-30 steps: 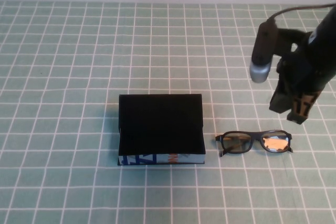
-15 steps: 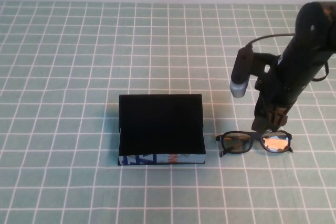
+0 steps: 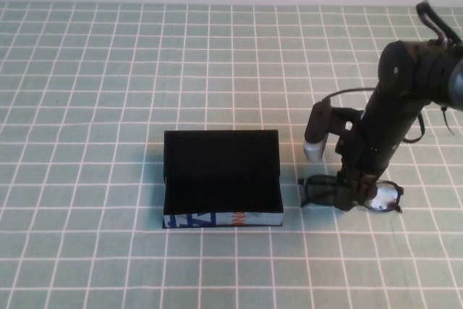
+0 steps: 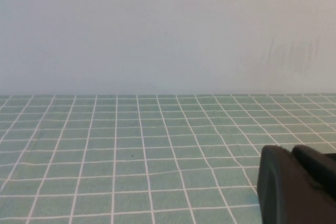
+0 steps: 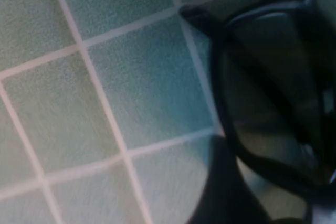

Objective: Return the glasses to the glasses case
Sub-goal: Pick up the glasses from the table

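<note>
Black-framed glasses flat on green-tiled bench, just right of open glasses case. Right gripper down over their bridge, apparently for pickup; jaw state unclear. Left gripper parked elsewhere, jaws closed.

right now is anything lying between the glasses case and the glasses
No. In the high view only bare checked cloth separates the glasses case from the glasses. The right hand is down over the glasses; the left hand is unseen.

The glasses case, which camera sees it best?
The high view: the whole open glasses case shows, left of the glasses under the right gripper. Neither wrist view shows more than a bit of the case; the left gripper faces bare table.
</note>
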Robot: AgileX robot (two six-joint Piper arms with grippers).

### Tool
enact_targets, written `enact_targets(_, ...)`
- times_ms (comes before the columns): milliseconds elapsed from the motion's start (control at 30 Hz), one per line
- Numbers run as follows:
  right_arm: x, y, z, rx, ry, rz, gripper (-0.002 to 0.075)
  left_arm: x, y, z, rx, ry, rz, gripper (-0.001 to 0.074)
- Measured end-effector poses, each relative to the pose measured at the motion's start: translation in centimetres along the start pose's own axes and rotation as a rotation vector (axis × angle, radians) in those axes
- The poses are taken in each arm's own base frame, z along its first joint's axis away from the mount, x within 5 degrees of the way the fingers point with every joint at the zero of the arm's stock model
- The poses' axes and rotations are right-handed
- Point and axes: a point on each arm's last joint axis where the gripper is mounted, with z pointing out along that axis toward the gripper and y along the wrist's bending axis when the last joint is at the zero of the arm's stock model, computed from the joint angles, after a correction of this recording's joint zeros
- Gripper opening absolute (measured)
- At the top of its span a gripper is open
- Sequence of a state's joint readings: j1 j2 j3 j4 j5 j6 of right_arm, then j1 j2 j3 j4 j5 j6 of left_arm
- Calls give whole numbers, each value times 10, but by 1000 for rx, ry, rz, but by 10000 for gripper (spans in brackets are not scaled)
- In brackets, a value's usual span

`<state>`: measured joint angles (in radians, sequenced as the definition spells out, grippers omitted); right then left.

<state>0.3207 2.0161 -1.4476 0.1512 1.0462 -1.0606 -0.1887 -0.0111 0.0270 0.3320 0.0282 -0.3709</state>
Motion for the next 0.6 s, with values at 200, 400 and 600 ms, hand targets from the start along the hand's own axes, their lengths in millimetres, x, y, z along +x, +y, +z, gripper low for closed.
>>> enact_targets(200, -2, 0, 5, -23, -14, 13, 208, 0, 0, 0, 0, 0, 0, 1)
enact_targets(400, -2, 3, -2, -48, -9, 7, 95, 0, 0, 0, 0, 0, 0, 1)
enact_targets(600, -3, 8, -19, -36, -25, -18, 85, 0, 0, 0, 0, 0, 0, 1)
